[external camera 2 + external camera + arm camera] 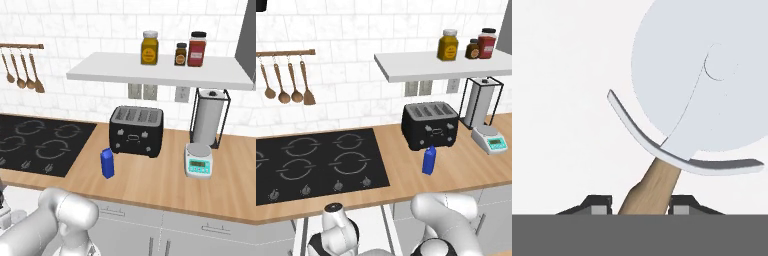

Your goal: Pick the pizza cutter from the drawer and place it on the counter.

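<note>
In the hand view we see the gripper (pixel 641 206) with one dark fingertip (pixel 598 206) on each side of the light-brown handle of the pizza cutter (pixel 702 85). The fingers sit close against the handle — they appear clenched on it, though the contact itself is cut off at the lower edge of the picture, so we cannot confirm it. The round silver-white wheel fills the upper right of that view, with the curved guard crossing just above the handle. Behind the cutter we see the flat white bottom of the drawer (pixel 557 100).

In the left base view the arm reaches down below the front edge of the counter (pixel 461 165). On the counter, a blue carton (pixel 429 160) stands nearest the front edge. Just behind it sits a black toaster (pixel 430 125). A small scale (pixel 489 139) rests toward the right end, and a paper towel holder (pixel 480 102) stands behind it — near the wall.
</note>
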### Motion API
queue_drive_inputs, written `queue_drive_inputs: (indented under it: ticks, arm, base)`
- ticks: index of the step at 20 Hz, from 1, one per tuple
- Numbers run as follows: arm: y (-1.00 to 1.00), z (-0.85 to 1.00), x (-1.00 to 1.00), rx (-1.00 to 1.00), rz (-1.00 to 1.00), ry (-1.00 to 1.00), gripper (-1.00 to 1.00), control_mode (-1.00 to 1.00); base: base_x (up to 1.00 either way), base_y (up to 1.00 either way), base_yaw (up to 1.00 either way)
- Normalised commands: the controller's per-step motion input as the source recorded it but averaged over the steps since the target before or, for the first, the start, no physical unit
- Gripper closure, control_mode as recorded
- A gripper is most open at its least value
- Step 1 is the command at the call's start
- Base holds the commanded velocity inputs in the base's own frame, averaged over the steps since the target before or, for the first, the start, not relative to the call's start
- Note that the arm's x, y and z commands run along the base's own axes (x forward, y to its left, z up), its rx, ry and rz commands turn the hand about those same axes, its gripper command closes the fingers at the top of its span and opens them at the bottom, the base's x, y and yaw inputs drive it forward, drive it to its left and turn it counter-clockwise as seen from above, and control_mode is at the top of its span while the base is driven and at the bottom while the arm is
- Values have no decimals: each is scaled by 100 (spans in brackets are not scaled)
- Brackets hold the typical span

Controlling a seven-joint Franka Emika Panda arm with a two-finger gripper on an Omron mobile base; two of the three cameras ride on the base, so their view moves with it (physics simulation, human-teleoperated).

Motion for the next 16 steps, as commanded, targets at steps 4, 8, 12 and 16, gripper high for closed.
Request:
queue_drive_inputs:
  ticks: [4,8,12,16]
  arm:
    - [-7,81,-70,0,2,-12,100,-100]
    - [-9,100,-95,0,6,-6,100,-100]
    - [-14,100,-35,0,4,0,100,-100]
    - [-42,100,14,1,1,0,100,-100]
  base:
    - [0,0,0]
    - [0,0,0]
    - [0,0,0]
    - [0,0,0]
